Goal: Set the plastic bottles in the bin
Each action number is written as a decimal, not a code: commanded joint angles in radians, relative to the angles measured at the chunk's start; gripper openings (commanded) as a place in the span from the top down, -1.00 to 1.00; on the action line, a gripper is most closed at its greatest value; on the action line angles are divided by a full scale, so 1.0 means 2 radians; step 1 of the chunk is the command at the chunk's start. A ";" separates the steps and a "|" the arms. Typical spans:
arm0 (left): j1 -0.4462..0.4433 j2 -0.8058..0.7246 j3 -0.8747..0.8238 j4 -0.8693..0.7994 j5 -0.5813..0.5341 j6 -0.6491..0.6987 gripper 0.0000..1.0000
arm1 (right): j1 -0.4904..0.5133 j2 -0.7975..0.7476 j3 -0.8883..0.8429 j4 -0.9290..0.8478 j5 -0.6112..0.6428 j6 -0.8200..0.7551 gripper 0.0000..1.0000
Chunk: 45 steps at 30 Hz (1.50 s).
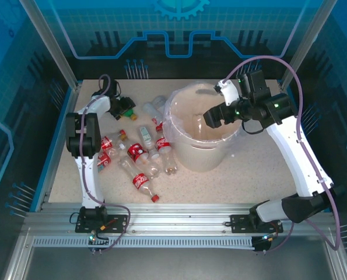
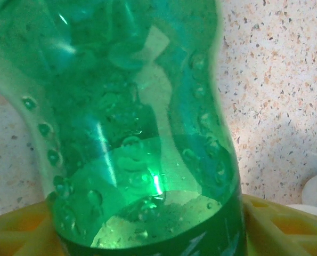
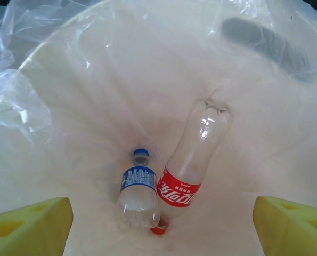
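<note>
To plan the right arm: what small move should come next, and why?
Probably draw the right gripper back off the bin toward the bottles on the table: its fingers stand open and empty, and a blue-labelled bottle and a red-labelled bottle lie inside.

The bin (image 1: 202, 157) stands on the desk (image 1: 260, 169), toward its far side and a little right of centre. At the bottom of the bin two bottles lie side by side and touching: the left bottle (image 3: 139, 192) and the right bottle (image 3: 193, 165), which reaches farther up the bin's wall. The right pincer (image 1: 211, 121) hangs above the bin's opening, its fingers spread wide. Left of the bin a cluster of bottles (image 1: 139, 153) lies on the desk, the nearest bottle (image 1: 167, 154) just beside the bin's wall. Farther left of the bin, behind the cluster, the left pincer (image 1: 126, 108) has the far-left bottle (image 2: 142, 133) between its fingers, touching both.
</note>
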 commanded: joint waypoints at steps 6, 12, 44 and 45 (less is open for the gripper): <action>-0.003 -0.097 -0.014 -0.006 0.035 0.030 -0.24 | -0.022 -0.017 -0.023 0.052 -0.041 0.044 -0.76; -0.006 -0.166 -0.044 0.024 0.127 0.080 -0.12 | -0.026 -0.017 -0.026 0.083 -0.070 0.064 -0.76; -0.092 -0.410 -0.208 0.172 0.395 0.204 0.08 | 0.076 0.172 0.129 0.291 -0.174 0.206 -0.85; -0.095 -0.411 -0.210 0.169 0.396 0.208 0.08 | 0.079 0.180 0.135 0.292 -0.177 0.208 -0.85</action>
